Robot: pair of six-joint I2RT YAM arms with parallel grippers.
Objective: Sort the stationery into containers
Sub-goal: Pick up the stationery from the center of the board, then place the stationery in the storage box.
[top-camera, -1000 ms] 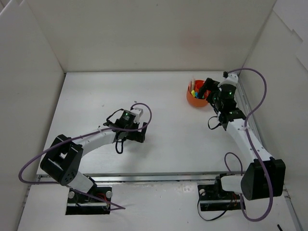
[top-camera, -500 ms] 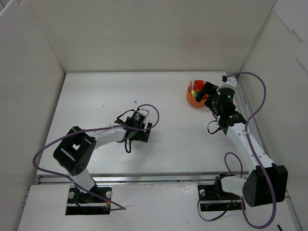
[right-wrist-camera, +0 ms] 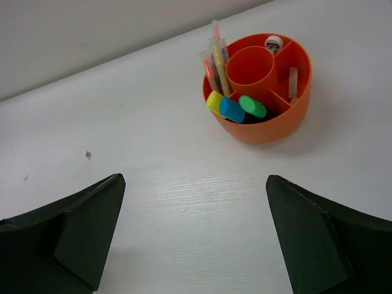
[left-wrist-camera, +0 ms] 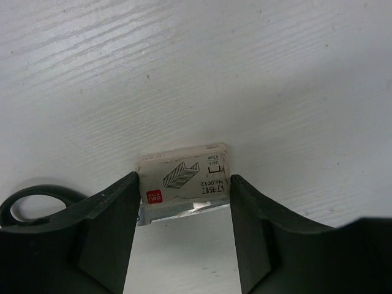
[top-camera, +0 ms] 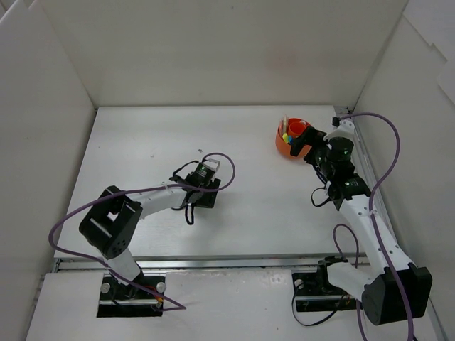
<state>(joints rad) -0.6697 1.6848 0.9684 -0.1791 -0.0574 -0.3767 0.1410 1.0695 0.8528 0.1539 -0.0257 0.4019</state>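
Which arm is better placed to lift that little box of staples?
Left. The left gripper clasps the staple box between its jaws; the right gripper hangs open by the orange cup.

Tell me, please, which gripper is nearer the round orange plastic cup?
Right: the right gripper sits close beside the cup; the left gripper grips a white staple box far to its left.

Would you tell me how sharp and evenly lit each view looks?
Top external: even, diffuse light, no glare. Left wrist: staple box sharp, print legible, left fingers dark and soft. Right wrist: orange cup crisp, soft shadow beside it.
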